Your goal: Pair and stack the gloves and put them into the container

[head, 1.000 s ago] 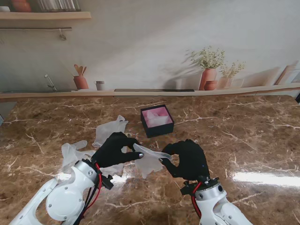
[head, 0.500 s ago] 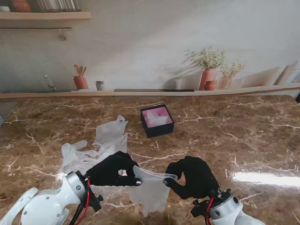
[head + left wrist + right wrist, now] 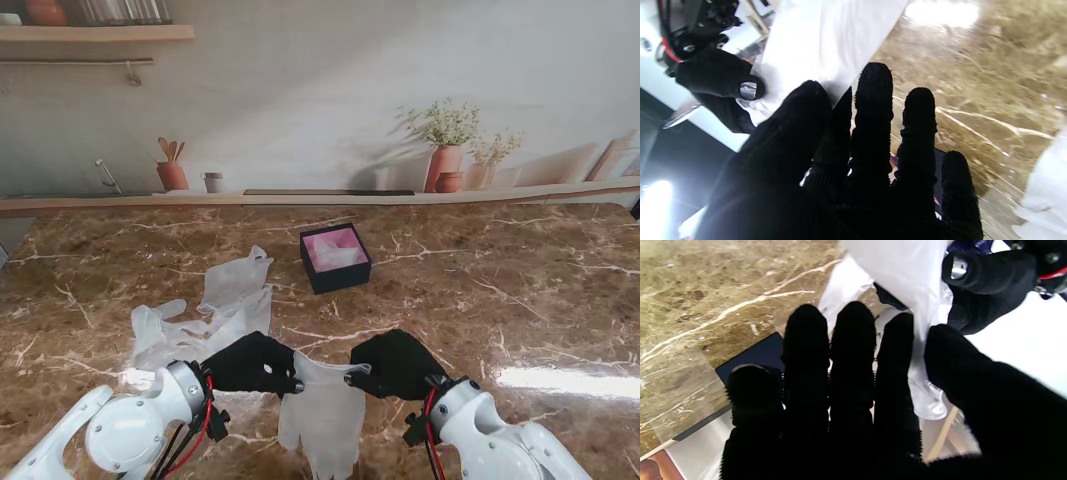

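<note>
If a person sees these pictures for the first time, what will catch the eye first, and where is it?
First comes the white glove hanging near me, pinched at its cuff between the left hand and the right hand, both in black. Next, the dark container with a pink inside stands farther from me, near the middle of the marble table. More white gloves lie loose to its left.
</note>
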